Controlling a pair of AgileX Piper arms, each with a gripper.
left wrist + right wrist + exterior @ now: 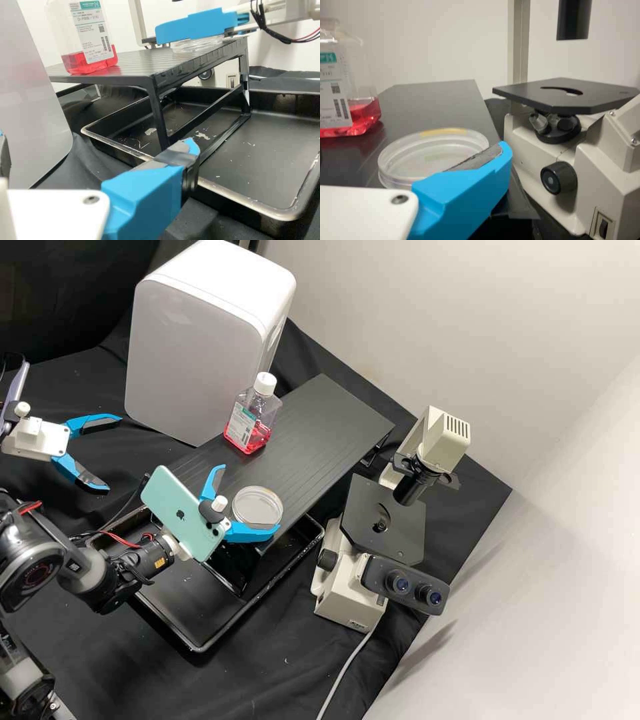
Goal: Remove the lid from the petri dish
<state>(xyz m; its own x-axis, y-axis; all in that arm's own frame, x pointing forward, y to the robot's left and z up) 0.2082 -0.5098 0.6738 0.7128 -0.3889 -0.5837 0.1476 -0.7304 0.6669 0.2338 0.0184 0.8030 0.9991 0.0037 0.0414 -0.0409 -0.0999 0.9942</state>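
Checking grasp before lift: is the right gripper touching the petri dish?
Cannot tell. In the high view the right gripper straddles the petri dish, one finger along its rim. In the right wrist view that finger overlaps the dish, showing neither contact nor gap.

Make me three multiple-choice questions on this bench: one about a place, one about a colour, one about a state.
1. Where does the petri dish stand?
A. on the floor
B. on the black shelf
C. in a person's hand

2. What colour is the liquid in the flask?
A. blue
B. red
C. green

3. How is the left gripper?
A. open, holding nothing
B. shut on the flask
C. shut on the petri dish

Answers:
1 B, the high view shows the dish at the shelf's near corner.
2 B, the liquid at the flask's bottom is red.
3 A, its fingers are spread with nothing between them.
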